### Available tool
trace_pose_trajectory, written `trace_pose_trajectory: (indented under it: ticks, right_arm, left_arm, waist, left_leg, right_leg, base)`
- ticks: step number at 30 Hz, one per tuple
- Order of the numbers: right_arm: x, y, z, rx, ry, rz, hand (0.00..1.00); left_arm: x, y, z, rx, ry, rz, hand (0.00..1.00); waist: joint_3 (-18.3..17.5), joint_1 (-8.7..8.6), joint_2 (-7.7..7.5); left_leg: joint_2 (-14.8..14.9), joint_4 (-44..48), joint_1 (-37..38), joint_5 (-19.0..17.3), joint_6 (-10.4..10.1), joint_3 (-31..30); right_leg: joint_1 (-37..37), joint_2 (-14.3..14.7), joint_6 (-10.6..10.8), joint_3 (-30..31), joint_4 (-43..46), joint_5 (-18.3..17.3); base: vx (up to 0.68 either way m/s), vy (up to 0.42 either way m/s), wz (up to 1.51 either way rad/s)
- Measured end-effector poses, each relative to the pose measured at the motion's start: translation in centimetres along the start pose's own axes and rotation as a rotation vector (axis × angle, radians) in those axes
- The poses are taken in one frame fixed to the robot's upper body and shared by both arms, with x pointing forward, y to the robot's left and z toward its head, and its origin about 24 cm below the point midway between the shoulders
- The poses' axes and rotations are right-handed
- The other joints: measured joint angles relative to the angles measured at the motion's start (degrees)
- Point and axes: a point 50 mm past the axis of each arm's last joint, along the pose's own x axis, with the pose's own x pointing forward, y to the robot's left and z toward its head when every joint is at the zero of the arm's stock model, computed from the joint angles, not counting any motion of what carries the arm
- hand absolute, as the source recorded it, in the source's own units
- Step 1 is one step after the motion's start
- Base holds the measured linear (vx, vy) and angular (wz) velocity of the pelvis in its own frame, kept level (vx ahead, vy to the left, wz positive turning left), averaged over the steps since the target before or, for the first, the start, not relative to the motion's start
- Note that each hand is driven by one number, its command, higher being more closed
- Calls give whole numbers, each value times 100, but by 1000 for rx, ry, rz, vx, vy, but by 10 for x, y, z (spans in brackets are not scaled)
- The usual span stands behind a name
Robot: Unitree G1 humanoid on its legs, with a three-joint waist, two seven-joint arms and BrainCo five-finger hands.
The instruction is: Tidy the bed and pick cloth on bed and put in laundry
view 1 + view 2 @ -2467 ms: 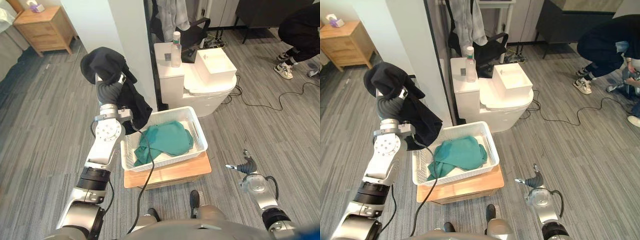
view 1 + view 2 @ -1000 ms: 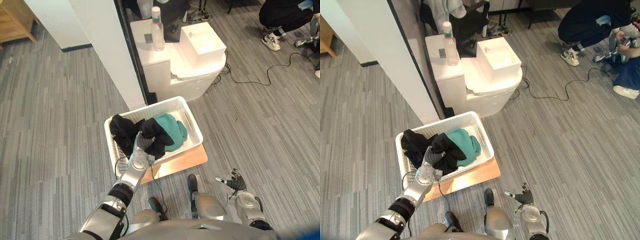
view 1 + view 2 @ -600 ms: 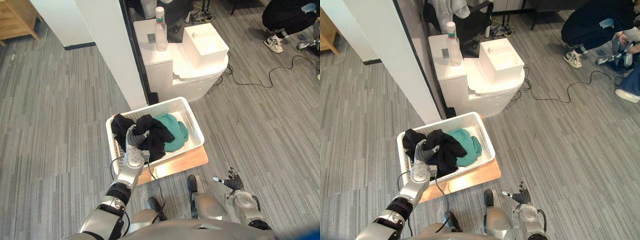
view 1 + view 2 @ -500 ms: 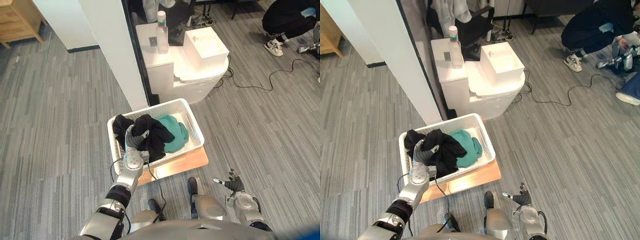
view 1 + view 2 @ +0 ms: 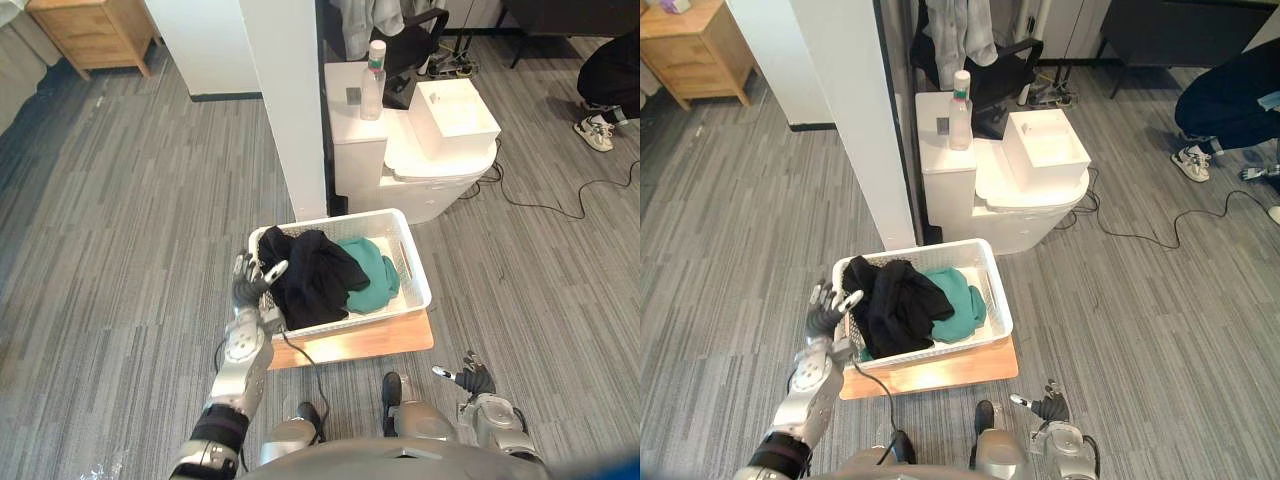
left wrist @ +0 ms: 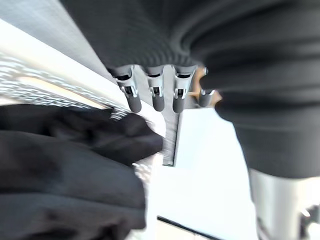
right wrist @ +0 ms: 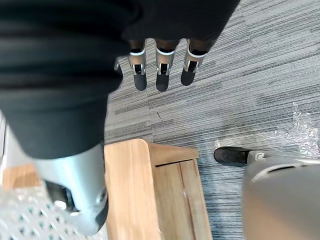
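Nearest, low at the right side: right hand (image 5: 470, 378), fingers straight, empty; further out, left hand (image 5: 250, 285) spread open, gripping nothing, at the left rim of the white lattice basket (image 5: 352, 321); just right of it, inside, soft crumpled black cloth (image 5: 310, 275), heaped partly over teal cloth (image 5: 375, 270).

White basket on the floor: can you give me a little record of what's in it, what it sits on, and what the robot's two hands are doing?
Basket: white laundry basket, on a low wooden stand
Contents: black cloth towards the robot's left, green cloth towards its right
Left hand: left hand open, by the basket's left rim, holding nothing
Right hand: right hand open, low at the robot's side, over the floor
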Motion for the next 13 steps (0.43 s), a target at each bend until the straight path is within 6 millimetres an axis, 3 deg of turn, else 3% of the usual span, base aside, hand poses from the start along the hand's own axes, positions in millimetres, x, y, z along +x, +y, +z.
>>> trace_pose_trajectory:
  ticks: [5,6,10,13]
  right_arm:
    - [-2,-11,-16,50,83,-36,0]
    - [-4,-12,-22,73,106,-40,0]
    - [-7,-13,-34,149,148,-59,0]
    - [-9,-13,-42,170,180,-67,0]
  left_arm:
    - [-26,42,-60,-38,304,45,0]
    - [-40,55,-81,-22,418,47,0]
    - [-79,79,-125,44,680,36,0]
    - [-88,91,-134,138,746,10,0]
  waist:
    - [-43,160,24]
    - [-129,159,16]
    - [-283,193,-9]
    - [-342,259,23]
  left_leg:
    - [13,-2,8,27,-3,-85]
    - [13,-19,-1,45,-1,-174]
    - [15,-24,-6,52,-5,-280]
    - [17,-24,-31,71,-5,-312]
  right_leg:
    - [102,1,-4,-162,-54,-6]
    - [142,-9,-3,-252,-108,-7]
    - [198,-10,1,-290,-172,-20]
    - [239,-17,7,-386,-217,-13]
  base:
    - [-39,-23,13]
    - [-36,-25,27]
    - [-18,-22,12]
    - [-18,-22,16]
